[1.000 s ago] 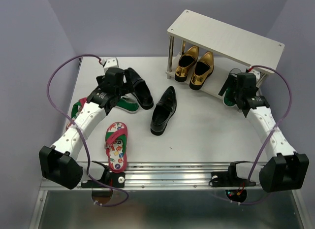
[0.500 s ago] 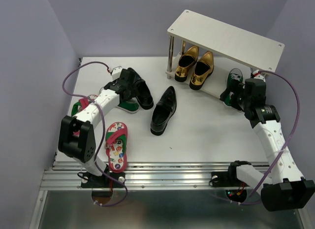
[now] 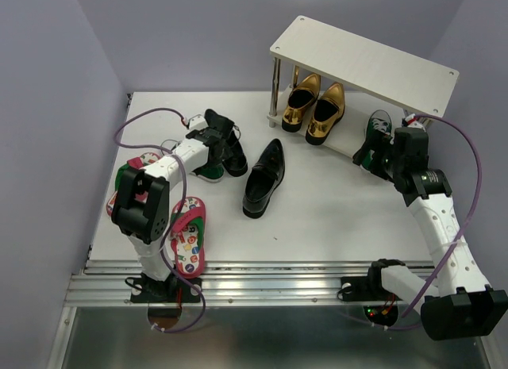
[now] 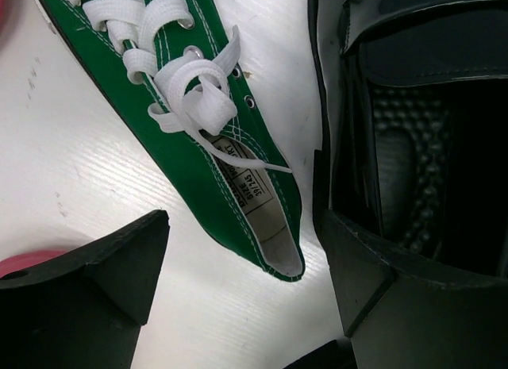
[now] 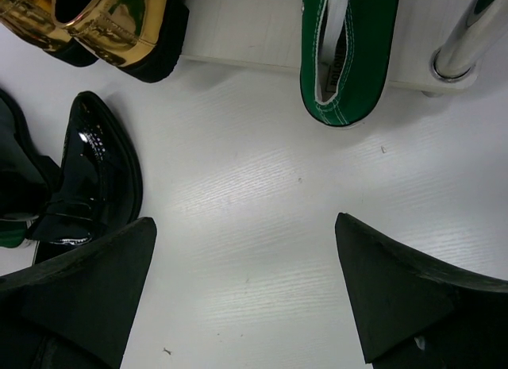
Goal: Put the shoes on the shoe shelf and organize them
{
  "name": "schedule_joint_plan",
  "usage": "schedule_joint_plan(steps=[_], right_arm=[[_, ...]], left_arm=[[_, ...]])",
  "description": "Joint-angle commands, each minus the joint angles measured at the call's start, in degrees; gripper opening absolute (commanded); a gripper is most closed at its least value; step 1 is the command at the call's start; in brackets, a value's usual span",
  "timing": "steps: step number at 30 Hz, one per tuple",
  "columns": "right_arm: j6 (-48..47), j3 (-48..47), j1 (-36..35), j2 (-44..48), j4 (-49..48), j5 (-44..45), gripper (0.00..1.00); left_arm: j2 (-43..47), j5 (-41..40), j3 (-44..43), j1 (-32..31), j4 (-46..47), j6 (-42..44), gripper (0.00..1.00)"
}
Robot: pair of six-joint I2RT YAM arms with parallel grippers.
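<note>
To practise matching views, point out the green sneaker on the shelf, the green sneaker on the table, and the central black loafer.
shelf sneaker [image 5: 353, 83]: right wrist view, green heel.
table sneaker [image 4: 194, 107]: left wrist view, white laces.
central black loafer [image 3: 263, 178]: top external view, mid upper.

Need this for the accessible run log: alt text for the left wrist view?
The open left claw looks down on a green white-laced sneaker lying on the white table, with the sneaker's heel end in the gap between the two dark fingers. A glossy black loafer lies right beside the sneaker.
</note>
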State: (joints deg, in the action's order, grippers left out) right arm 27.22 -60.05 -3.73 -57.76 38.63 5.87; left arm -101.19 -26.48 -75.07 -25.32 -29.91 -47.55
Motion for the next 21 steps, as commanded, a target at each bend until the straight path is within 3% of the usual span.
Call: schedule_joint_plan(steps=[1, 10, 13, 14, 16, 17, 18, 21], right_arm=[[-0.6, -0.3, 0.4, 1.0, -0.3, -0.9, 1.00], [-0.1, -0.2, 0.4, 1.2, -0.3, -1.0, 1.00], [0.1, -0.2, 0.4, 1.5, 0.0, -0.9, 1.00], [0.1, -0.2, 0.4, 1.5, 0.0, -1.0, 1.00], [-0.1, -1.3, 0.4, 1.5, 0.7, -1.5, 1.00], [-0.2, -1.6, 0.4, 1.6, 1.4, -1.6, 1.00], [-0.2, -1.8, 0.4, 1.9, 1.4, -1.3, 1.00], [-0.6, -2.8, 0.4, 2.0, 2.1, -0.7, 1.00]], left_arm=[[-0.9, -2.9, -1.4, -0.1, -1.8, -4.1, 0.87], [-1.9, -3.1, 3.1, -0.3, -0.3, -6.7, 0.72], [-1.3, -2.9, 4.3, -0.3, 0.8, -6.1, 0.48], [-0.3, -2.8, 4.8, -0.3, 1.3, -6.1, 0.33], [0.6, -3.0, 6.0, -0.3, 2.1, -5.7, 0.22], [0.9, -3.1, 6.1, -0.3, 2.1, -5.6, 0.04], [1.4, -3.7, 6.0, -0.3, 1.9, -5.3, 0.00], [2.7, -5.7, 5.4, -0.1, -0.5, -4.8, 0.00]])
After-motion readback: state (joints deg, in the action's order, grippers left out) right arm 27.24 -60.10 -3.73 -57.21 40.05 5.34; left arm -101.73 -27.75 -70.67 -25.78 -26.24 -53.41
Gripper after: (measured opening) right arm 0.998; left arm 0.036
